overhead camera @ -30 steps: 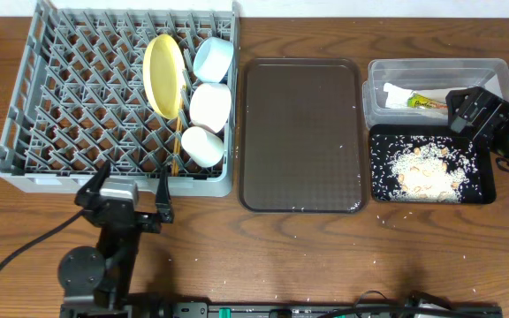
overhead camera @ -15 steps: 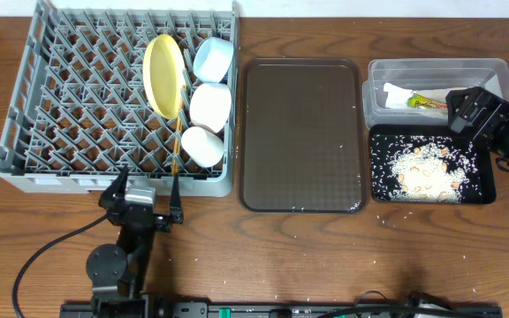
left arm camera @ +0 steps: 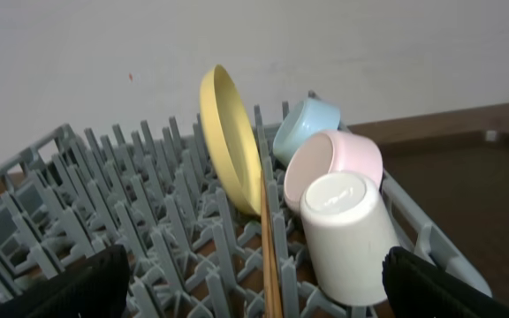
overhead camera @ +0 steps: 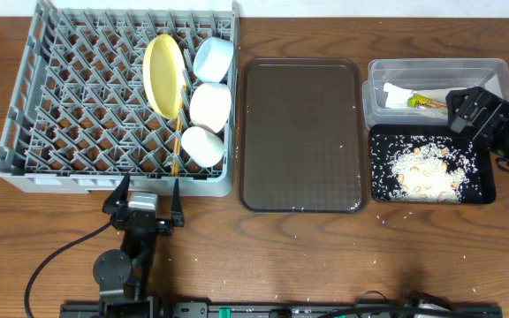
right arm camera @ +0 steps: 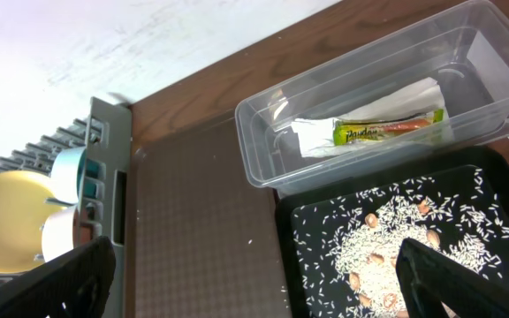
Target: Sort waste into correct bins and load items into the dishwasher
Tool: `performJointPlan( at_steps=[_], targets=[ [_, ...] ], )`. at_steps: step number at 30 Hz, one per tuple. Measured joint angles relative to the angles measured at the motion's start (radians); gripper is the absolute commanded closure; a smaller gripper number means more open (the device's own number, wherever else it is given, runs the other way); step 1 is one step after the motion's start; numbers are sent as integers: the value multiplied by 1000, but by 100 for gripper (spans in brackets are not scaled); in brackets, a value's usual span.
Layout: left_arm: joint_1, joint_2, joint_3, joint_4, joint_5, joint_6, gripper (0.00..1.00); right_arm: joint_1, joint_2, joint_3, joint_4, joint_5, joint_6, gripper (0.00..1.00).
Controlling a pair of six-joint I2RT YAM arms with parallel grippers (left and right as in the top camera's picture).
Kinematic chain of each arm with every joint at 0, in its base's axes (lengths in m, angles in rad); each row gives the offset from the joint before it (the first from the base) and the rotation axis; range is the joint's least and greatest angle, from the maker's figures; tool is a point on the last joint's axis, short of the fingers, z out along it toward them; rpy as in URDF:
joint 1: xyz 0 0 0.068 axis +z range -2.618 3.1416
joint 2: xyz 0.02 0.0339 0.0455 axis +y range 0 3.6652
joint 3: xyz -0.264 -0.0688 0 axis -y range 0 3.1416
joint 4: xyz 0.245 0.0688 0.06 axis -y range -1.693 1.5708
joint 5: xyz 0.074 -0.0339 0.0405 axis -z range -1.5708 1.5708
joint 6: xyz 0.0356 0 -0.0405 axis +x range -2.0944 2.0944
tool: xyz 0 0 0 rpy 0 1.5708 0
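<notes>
Now sitting among the gridded grey plastic dish rack pegs: round yellow plate, light blue bowl, pale pink cup, white cup, thin wooden chopsticks. Lying in the clear tub: glossy snack wrapper, crumpled napkin. Spreading grainily across the black tray: rice scraps. Gaping wide, holding nothing: left gripper, right gripper.

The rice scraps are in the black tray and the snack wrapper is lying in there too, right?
Not quite. The rice scraps are in the black tray, but the snack wrapper lies in the clear tub next to it, with the napkin. The right wrist view shows it.
</notes>
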Motion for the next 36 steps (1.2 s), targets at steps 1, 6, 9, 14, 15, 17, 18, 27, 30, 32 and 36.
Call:
performJointPlan(
  at_steps=[1, 6, 9, 14, 15, 17, 18, 27, 30, 32, 36],
  targets=[
    [1, 0, -2, -1, 0, 0, 7, 0, 0, 0, 0, 0, 0, 1],
    [8, -2, -1, -37, -2, 0, 8, 0, 0, 0, 0, 0, 0, 1],
    [8, -2, 5, -58, -8, 0, 7, 0, 0, 0, 0, 0, 0, 1],
    [9, -2, 8, -62, -9, 0, 8, 0, 0, 0, 0, 0, 0, 1],
    [8, -2, 8, -63, -11, 0, 8, 0, 0, 0, 0, 0, 0, 1],
    [8, -2, 8, -63, -11, 0, 8, 0, 0, 0, 0, 0, 0, 1],
    [8, -2, 8, -63, -11, 0, 7, 0, 0, 0, 0, 0, 0, 1],
    [8, -2, 9, -64, -11, 0, 8, 0, 0, 0, 0, 0, 0, 1],
    [8, -2, 9, -64, -11, 0, 7, 0, 0, 0, 0, 0, 0, 1],
    [8, -2, 9, -64, -11, 0, 8, 0, 0, 0, 0, 0, 0, 1],
    [8, -2, 9, -64, -11, 0, 7, 0, 0, 0, 0, 0, 0, 1]
  ],
)
